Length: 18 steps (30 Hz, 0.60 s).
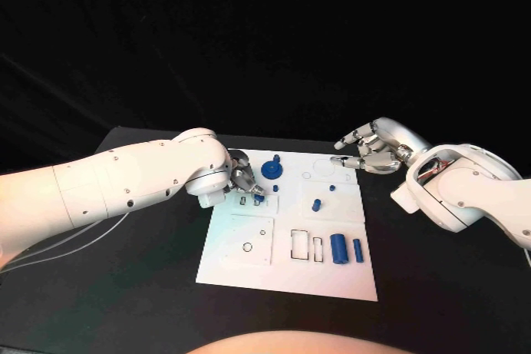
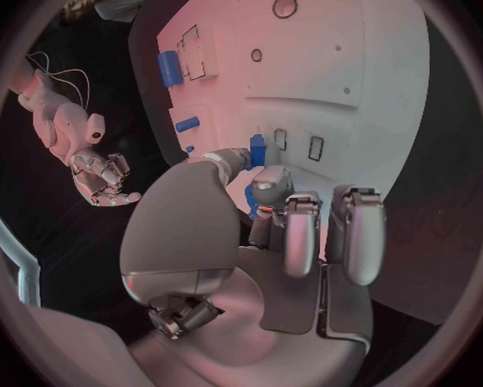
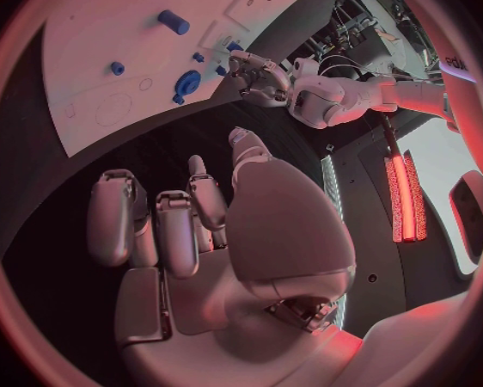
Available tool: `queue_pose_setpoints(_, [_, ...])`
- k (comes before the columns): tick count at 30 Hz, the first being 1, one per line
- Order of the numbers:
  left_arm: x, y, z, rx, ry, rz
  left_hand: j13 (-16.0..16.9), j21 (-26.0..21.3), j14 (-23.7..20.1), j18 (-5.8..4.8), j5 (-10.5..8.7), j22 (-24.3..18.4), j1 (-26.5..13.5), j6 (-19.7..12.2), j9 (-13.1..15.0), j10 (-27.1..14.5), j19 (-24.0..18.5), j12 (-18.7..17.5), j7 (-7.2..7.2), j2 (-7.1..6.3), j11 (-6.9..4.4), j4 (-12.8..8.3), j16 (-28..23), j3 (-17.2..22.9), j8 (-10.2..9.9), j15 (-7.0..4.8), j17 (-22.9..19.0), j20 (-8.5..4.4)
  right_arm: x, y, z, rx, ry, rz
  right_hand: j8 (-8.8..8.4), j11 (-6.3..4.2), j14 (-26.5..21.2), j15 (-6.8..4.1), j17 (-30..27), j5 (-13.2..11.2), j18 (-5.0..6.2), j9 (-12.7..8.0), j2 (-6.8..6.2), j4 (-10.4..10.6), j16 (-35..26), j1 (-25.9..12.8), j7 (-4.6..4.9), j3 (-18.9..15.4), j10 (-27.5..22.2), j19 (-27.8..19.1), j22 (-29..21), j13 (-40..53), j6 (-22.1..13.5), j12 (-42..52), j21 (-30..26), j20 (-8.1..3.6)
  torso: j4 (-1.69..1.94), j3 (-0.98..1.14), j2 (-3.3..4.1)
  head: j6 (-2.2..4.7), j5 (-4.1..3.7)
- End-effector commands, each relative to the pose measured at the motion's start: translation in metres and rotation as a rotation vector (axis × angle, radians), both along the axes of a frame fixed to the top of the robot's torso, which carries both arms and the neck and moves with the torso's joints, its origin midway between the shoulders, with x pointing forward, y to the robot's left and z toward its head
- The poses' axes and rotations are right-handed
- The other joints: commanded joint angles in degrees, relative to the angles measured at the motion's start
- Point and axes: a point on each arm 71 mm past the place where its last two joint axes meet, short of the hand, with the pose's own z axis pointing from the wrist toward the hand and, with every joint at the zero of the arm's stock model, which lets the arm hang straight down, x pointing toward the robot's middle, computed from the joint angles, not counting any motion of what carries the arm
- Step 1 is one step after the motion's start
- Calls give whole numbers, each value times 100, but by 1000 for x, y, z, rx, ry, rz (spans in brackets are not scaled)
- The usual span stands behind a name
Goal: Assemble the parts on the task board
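We're midway: left hand (image 1: 243, 182) pinches a blue part (image 2: 257, 151) at the board (image 1: 255, 266); right hand (image 1: 374, 154) hovers empty, fingers loosely curled; two cylinders (image 1: 346, 249) remain loose.

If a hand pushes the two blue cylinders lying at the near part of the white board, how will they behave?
The two blue cylinders lie on their sides on the flat task board, so they would probably roll sideways. They look rigid and small, likely light. Their smooth surface may slip between silver fingers, so a push should be gentle.
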Motion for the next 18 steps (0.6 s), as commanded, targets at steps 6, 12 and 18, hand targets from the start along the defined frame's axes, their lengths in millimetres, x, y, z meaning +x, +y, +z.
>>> queue_pose_setpoints(6, [-1, -3, -2, 52, -97, -36, -11, 35, 602, -69, 44, 1438, -77, 31, 30, 46, 555, -21, -36, 0, -18, -1147, 14, 1183, 28, -22, 1507, -19, -1, 1, -1, -11, -2, 18, 29, -17, 361, -43, 526, 38, 90, 8, 65, 24, -44, -22, -9, -45, -6, -8, 388, -6, 21, -13, -22, -26, 1, -3, 1, -22, 7])
queue_pose_setpoints(12, [-2, -3, -5, 72, -99, -43, -30, 40, 602, -72, 78, 1451, -97, 36, 46, 50, 564, -39, -38, -4, -20, -1159, 14, 1201, 34, -25, 1507, -22, -1, 1, -1, -11, -2, 20, 31, -17, 361, -43, 523, 42, 92, 9, 67, 30, -46, -31, -9, -51, -13, -12, 383, -15, 20, -21, -30, -27, -8, -1, 2, -38, 29])
queue_pose_setpoints(18, [-3, -2, -8, 99, -82, -56, -88, 45, 602, -75, 122, 1461, -128, 45, 71, 43, 571, -96, -44, -18, -26, -1178, 14, 1219, 46, -29, 1507, -26, -1, 1, -1, -11, -1, 22, 31, -17, 361, -43, 523, 42, 92, 9, 67, 30, -46, -31, -9, -51, -13, -12, 383, -15, 20, -21, -30, -27, -6, -1, 0, -43, 31])
